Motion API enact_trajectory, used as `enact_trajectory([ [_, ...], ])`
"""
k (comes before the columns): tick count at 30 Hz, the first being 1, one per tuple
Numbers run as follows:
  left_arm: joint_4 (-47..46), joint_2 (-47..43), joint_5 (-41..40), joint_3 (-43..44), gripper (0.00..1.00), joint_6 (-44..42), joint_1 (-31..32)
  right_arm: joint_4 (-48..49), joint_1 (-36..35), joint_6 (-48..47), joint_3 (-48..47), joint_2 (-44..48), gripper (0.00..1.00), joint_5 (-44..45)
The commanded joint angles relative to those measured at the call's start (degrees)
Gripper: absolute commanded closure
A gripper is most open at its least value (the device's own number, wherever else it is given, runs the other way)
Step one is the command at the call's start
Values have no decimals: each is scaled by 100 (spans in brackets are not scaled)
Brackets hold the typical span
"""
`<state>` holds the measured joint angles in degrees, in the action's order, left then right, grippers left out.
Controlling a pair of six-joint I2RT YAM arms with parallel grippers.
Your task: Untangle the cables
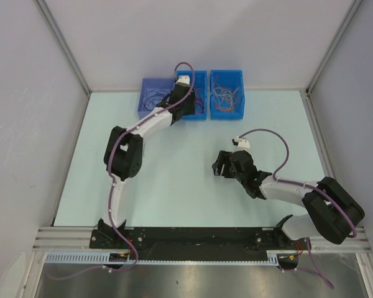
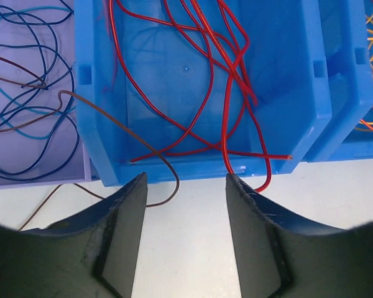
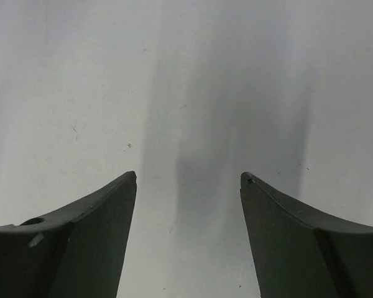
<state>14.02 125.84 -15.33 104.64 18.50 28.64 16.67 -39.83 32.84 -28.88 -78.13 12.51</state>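
Red cables [image 2: 199,74] lie tangled in the middle blue bin [image 2: 286,93], and one red loop [image 2: 265,177] hangs over its front wall. A thin brown cable [image 2: 112,115] runs from the purple tray [image 2: 74,175] across the bin's corner and down onto the table. Blue and dark cables [image 2: 25,81] curl in that tray. Orange cables [image 1: 225,93] fill the right bin. My left gripper [image 2: 186,177] is open just in front of the middle bin, with the brown cable between its fingers. My right gripper [image 3: 188,176] is open over bare table, mid-right in the top view [image 1: 219,166].
The three containers stand in a row against the back wall: purple tray [image 1: 150,84], middle bin [image 1: 202,115], right bin [image 1: 239,74]. White side walls close in the pale table [image 1: 174,186]. My left arm [image 1: 127,152] reaches across the table's left half.
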Motion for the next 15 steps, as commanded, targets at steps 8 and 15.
enact_trajectory([
  [8,-39,301,-268,513,77,-57,-8,276,28,-76,-3,-10,28,41],
  [15,408,187,-348,1014,100,-224,-8,276,28,-76,-3,-1,28,41],
])
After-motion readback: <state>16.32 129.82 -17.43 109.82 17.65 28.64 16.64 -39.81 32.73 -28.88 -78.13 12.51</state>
